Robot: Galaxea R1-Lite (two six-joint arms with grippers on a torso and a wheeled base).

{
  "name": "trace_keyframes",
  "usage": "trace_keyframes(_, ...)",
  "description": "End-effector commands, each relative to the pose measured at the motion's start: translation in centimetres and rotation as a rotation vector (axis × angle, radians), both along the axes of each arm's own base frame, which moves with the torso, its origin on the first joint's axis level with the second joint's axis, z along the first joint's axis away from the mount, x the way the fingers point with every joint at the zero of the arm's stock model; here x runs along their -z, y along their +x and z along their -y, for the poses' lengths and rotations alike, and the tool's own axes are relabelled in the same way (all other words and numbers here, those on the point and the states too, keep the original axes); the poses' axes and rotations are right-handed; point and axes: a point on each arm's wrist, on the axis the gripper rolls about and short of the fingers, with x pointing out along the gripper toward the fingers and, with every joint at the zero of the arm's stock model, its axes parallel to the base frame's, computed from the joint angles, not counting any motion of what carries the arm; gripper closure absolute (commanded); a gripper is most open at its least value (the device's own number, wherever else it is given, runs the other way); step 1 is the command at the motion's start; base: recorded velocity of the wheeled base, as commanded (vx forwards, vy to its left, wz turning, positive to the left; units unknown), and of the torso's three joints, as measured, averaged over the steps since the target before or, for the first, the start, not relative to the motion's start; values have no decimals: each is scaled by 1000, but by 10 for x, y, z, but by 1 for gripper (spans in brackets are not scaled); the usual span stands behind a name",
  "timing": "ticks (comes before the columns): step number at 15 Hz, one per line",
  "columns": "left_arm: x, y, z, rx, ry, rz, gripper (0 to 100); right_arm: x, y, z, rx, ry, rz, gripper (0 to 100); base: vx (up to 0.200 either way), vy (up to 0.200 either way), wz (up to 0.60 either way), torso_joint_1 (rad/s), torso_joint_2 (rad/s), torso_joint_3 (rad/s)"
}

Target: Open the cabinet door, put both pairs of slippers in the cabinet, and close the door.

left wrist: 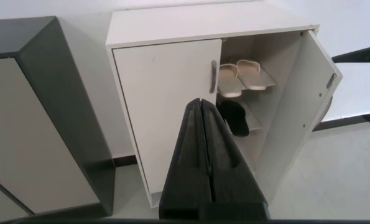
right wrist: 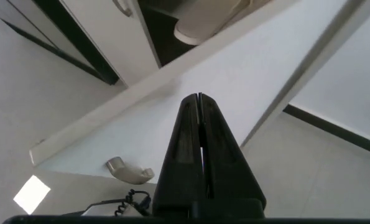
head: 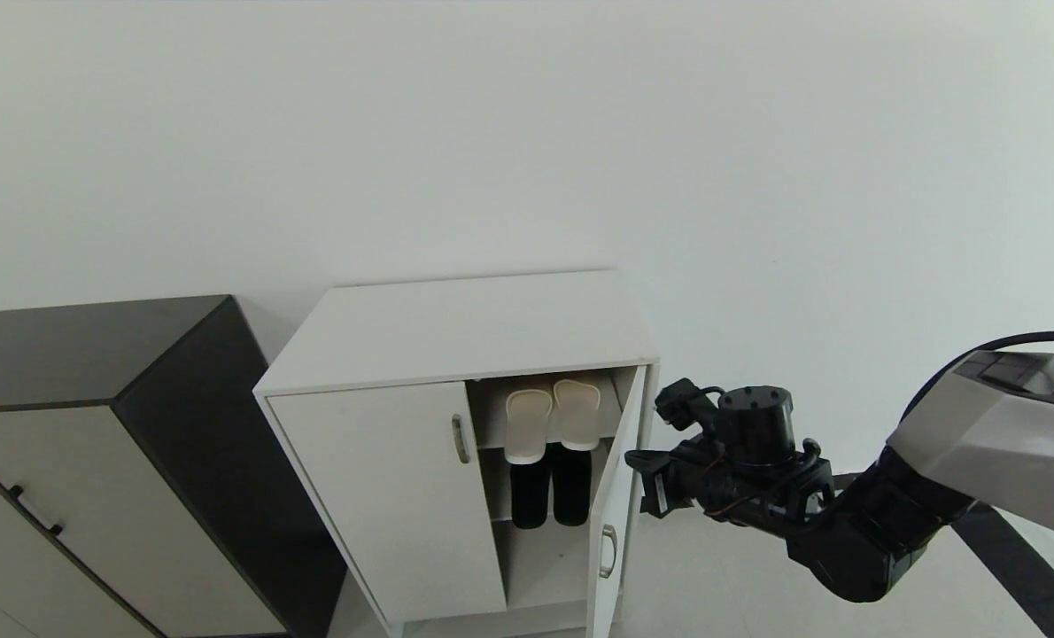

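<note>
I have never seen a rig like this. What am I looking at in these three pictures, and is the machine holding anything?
This is a two-armed robot on a wheeled base. The wide picture comes from a camera on its head. The other two come from cameras on its wrists, each looking along its own gripper. The dark wedges are the left gripper and the right gripper; both are shut and hold nothing. In front of the robot stands a white cabinet with its right-hand door open. Inside, a white pair of slippers lies on the upper shelf and a black pair on the shelf below. The right gripper is at the open door's outer face; I cannot tell whether it touches. A dark cabinet stands to the left.
</note>
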Motion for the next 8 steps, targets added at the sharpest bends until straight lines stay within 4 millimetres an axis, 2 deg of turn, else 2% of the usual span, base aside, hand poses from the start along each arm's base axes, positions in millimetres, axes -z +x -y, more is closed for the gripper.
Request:
trace_keyframes(1, 0, 0, 0, 0, 0, -1, 100, 5, 7, -6, -3, 2, 2, 100, 0, 0, 0, 0, 0, 0)
trace_keyframes(8, 0, 0, 0, 0, 0, -1, 100, 23, 35, -24, 3, 14, 23, 100, 0, 0, 0, 0, 0, 0)
